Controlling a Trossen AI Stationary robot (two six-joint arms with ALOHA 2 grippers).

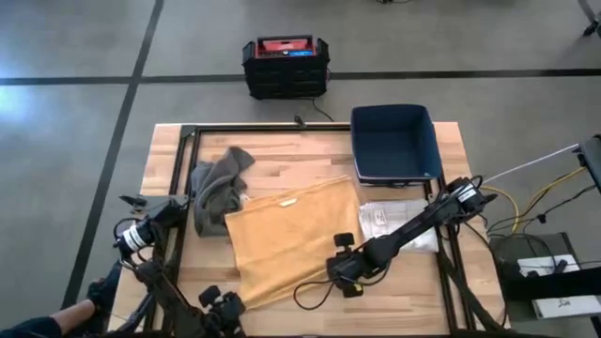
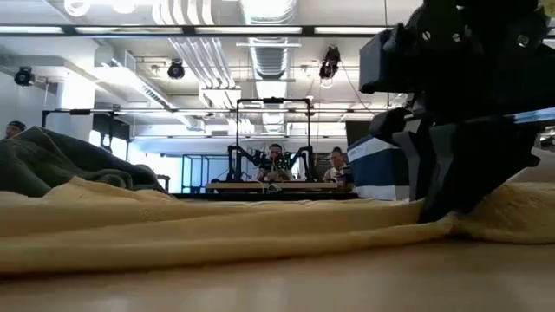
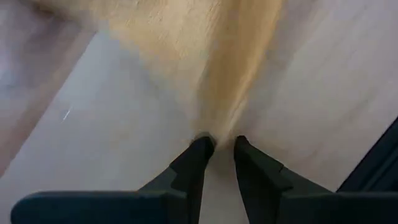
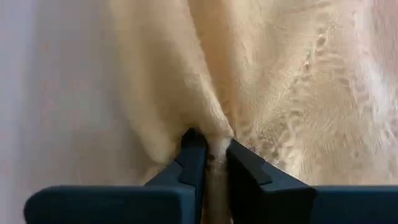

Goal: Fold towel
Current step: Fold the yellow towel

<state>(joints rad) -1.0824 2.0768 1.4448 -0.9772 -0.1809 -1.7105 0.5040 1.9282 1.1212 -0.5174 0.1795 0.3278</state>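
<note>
The yellow towel [image 1: 291,239] lies spread on the wooden table, mostly flat. My left gripper [image 1: 223,305] is at its near left corner and shut on it; the left wrist view shows the cloth [image 3: 205,56] running away from the fingertips. My right gripper [image 1: 344,267] is at the towel's near right edge, also shut on cloth [image 4: 261,74]. In the low view the right gripper [image 2: 451,186] stands on the towel [image 2: 217,230], which lies low along the tabletop. My left gripper pinches the towel's near left corner [image 3: 219,127] between its two fingertips, where the cloth gathers into a narrow ridge. The rest of the towel lies on the table. My right gripper pinches a bunched fold of the towel's near right edge [image 4: 214,134] between its two fingers, coming from above. The cloth puckers at the fingers [image 4: 194,155] and lies on the table around them.
A crumpled grey cloth [image 1: 221,188] lies at the towel's far left. A dark blue bin [image 1: 394,141] stands at the table's far right, with white sheets [image 1: 394,221] in front of it. A black crate [image 1: 286,66] stands on the floor beyond the table.
</note>
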